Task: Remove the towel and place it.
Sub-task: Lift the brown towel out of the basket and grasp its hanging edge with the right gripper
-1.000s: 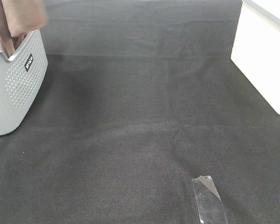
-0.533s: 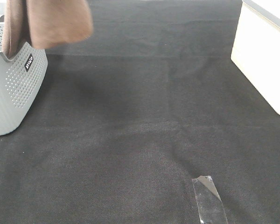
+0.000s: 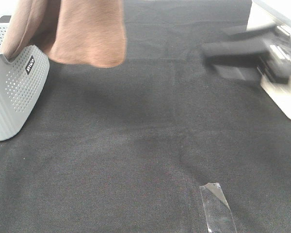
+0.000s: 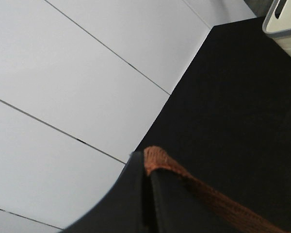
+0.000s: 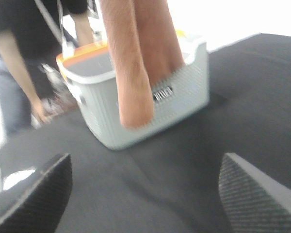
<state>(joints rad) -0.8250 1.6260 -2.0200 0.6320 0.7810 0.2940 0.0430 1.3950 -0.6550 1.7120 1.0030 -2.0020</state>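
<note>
Brown towel (image 3: 89, 34) clamped in closed left tool (image 4: 146, 167), tail inside basket (image 3: 14, 92); needed lifting clear first; right tool (image 5: 145, 191) wide, empty.

I see the basket (image 3: 14, 92) at the far left of the table (image 3: 145, 145). The towel (image 3: 87, 34) hangs above it, one end inside the basket, the other to its right, over the table. At the right edge stands a box (image 3: 283, 103), with my right arm (image 3: 242, 51) in front of it. A strip of tape (image 3: 217, 208) lies near the front, right of the middle
</note>
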